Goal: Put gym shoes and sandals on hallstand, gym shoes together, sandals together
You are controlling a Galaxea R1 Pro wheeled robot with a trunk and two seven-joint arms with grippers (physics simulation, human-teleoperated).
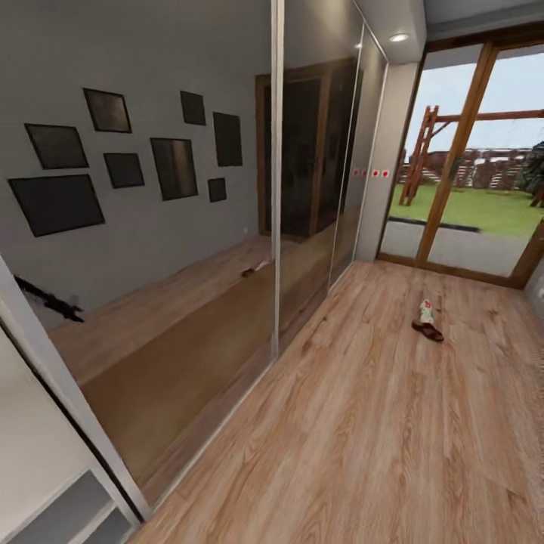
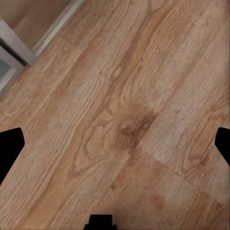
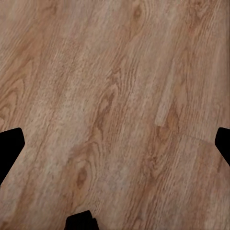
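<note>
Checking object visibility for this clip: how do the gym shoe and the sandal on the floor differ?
The gym shoe is white with green and red touches; the sandal is dark reddish-brown. The gym shoe lies farther down the corridor, toward the glass door; the sandal lies nearer the camera and looks flatter. Both rest on the wood floor, close together.

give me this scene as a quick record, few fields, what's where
floor: wood-grain plank corridor floor
shoes seen: one gym shoe and one sandal, side by side on the floor far ahead, near the glass door
left side: mirrored wardrobe doors
left hand: open, empty, over bare floor
right hand: open, empty, over bare floor
</note>
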